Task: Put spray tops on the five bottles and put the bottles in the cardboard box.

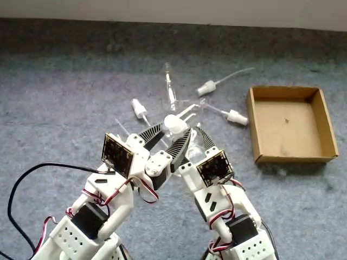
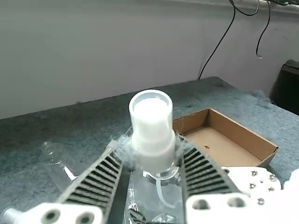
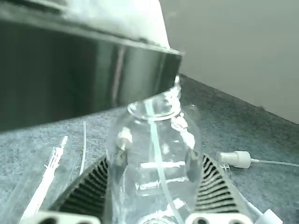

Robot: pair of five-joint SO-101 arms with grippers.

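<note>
My left gripper (image 1: 175, 128) (image 2: 150, 149) is shut on a white spray top (image 1: 174, 123) (image 2: 151, 130) at the middle of the table. The top sits over the neck of a clear bottle (image 1: 193, 153) (image 2: 154, 196) (image 3: 154, 158), with its thin tube hanging down inside. My right gripper (image 1: 194, 145) (image 3: 155, 161) is shut on this upright bottle's body, just below the left gripper. The open cardboard box (image 1: 290, 125) (image 2: 224, 140) lies to the right with nothing in it.
Three loose spray tops lie on the grey carpet beyond the grippers: one (image 1: 139, 108) at the left, one (image 1: 207, 86) farther back, and one (image 1: 237, 117) (image 3: 236, 158) near the box. A clear bottle (image 1: 169, 86) (image 2: 56, 161) lies on its side behind them.
</note>
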